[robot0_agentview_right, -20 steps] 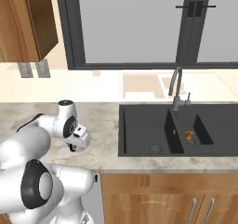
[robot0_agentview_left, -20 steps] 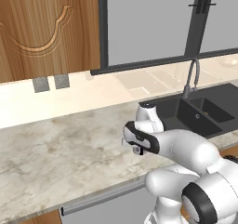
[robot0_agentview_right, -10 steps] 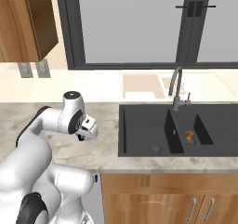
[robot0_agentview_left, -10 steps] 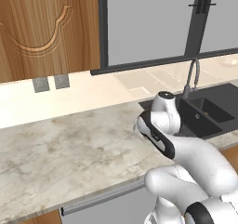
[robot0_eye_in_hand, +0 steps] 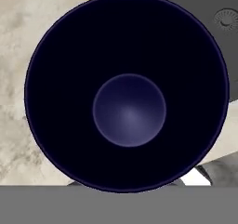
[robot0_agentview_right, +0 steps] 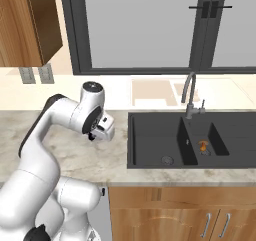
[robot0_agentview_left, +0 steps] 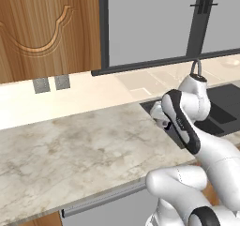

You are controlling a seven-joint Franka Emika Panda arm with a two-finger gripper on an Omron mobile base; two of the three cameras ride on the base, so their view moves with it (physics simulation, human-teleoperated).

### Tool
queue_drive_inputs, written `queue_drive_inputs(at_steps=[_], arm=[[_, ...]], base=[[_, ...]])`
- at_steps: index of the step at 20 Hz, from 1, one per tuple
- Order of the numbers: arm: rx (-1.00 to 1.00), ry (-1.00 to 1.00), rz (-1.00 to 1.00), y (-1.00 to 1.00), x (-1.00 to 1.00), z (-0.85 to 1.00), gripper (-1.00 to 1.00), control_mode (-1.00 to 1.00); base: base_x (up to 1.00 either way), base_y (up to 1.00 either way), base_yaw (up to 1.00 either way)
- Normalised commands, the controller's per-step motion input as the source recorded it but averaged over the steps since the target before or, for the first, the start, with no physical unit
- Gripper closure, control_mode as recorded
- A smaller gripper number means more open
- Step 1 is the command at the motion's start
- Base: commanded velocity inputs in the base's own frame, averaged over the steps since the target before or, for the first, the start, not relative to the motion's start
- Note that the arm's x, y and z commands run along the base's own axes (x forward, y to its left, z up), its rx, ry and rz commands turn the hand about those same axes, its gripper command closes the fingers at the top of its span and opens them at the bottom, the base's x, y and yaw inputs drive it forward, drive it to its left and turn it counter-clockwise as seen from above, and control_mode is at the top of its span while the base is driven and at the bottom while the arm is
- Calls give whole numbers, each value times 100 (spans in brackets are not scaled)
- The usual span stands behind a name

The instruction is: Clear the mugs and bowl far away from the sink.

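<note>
— Sink (robot0_agentview_right: 155, 140): where does it sit?
— Set into the right end of the bench (robot0_agentview_left: 70, 150), a black double basin. Its curved steel faucet (robot0_agentview_right: 189, 92) stands at the back rim, between the two basins.
— And the claw (robot0_agentview_right: 103, 130)?
— Over the bench, just beside the sink's left edge, pointing down. Its tips are hidden, but it is pressed together.
— Pinching anything?
— Yes. In the hand view a dark navy mug (robot0_eye_in_hand: 130, 56) is right up against it, a round, near-black shape with a paler disc in the middle.
— Where is that mug?
— Over the marble at the sink's near left corner. I cannot tell whether it is resting or lifted.
— Anything smaller?
— A small orange thing (robot0_agentview_right: 202, 145) on the floor of the right basin.
</note>
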Motion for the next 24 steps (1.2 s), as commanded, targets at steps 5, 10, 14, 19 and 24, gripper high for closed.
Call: queue_drive_inputs(at_steps=[5,10,14,19,24], arm=[[9,13,13,-7,-46,100,100,-100],[1,6,10,0,-55,96,100,-100],[0,0,0,0,-54,59,100,-100],[-5,-14,0,0,-71,23,100,-100],[-5,-24,0,0,-87,4,100,-100]], base=[[0,0,0],[0,0,0],[0,0,0],[0,0,0],[0,0,0]])
